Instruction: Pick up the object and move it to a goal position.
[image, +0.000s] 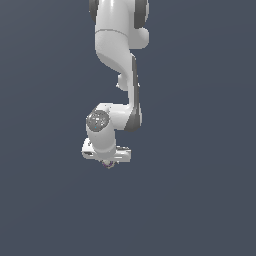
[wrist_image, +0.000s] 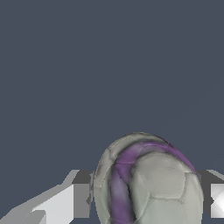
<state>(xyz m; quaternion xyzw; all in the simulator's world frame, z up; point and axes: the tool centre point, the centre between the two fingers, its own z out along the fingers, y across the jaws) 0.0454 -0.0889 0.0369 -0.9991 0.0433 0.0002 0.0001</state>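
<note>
Wrist view: the ball (wrist_image: 151, 183), rounded, grey-white with a cracked panelled surface and a purple band, sits between the two grey-white fingers (wrist_image: 65, 203), which press against either side of it. Exterior view: the glossy white arm (image: 117, 60) reaches down; the gripper (image: 108, 161) holds the ball (image: 108, 163), barely visible beneath it, against a plain dark blue-grey backdrop.

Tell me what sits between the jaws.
The ball, grey-white with purple streaks, fills the gap between the gripper's jaws; the wrist view shows it best.
</note>
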